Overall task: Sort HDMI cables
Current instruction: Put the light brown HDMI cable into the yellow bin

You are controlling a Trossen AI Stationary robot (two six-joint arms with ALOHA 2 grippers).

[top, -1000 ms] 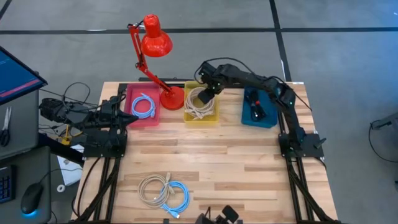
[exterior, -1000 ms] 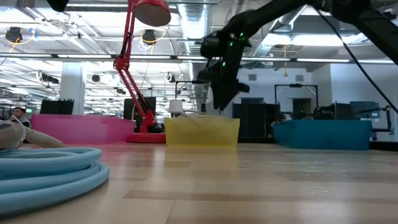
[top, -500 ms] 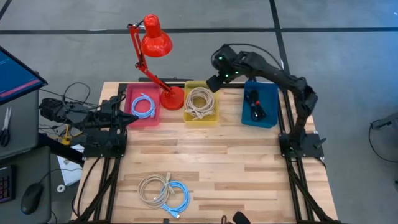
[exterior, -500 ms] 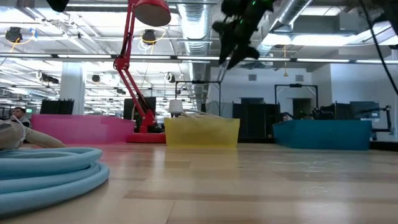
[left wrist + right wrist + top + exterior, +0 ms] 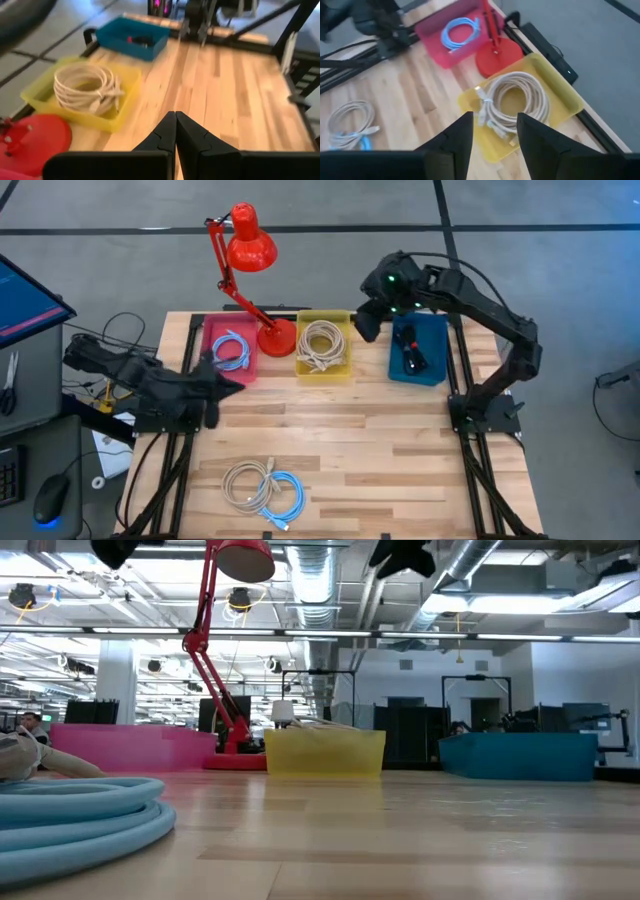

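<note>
A beige coiled cable (image 5: 322, 345) lies in the yellow tray (image 5: 343, 366), also seen in the right wrist view (image 5: 515, 105). A light blue coil (image 5: 231, 348) lies in the pink tray (image 5: 212, 368). A black cable (image 5: 412, 352) sits in the blue tray (image 5: 434, 370). Another beige coil (image 5: 243, 482) and a light blue coil (image 5: 286, 496) lie together on the table near its near edge. My right gripper (image 5: 367, 321) (image 5: 494, 127) hangs open and empty, high between the yellow and blue trays. My left gripper (image 5: 228, 384) (image 5: 175, 116) is shut and empty, just in front of the pink tray.
A red desk lamp (image 5: 250, 248) stands with its base (image 5: 277, 337) between the pink and yellow trays, its arm reaching over the far edge. The wooden table (image 5: 340, 430) shows bare boards across its middle. Loose wires trail off the left arm's base (image 5: 100, 370).
My right gripper has risen out of the yellow tray and swung toward the table's right, ending high beside the blue tray; the beige coil stays in the yellow tray. My left arm has started out from the left edge, moving toward the table's middle.
</note>
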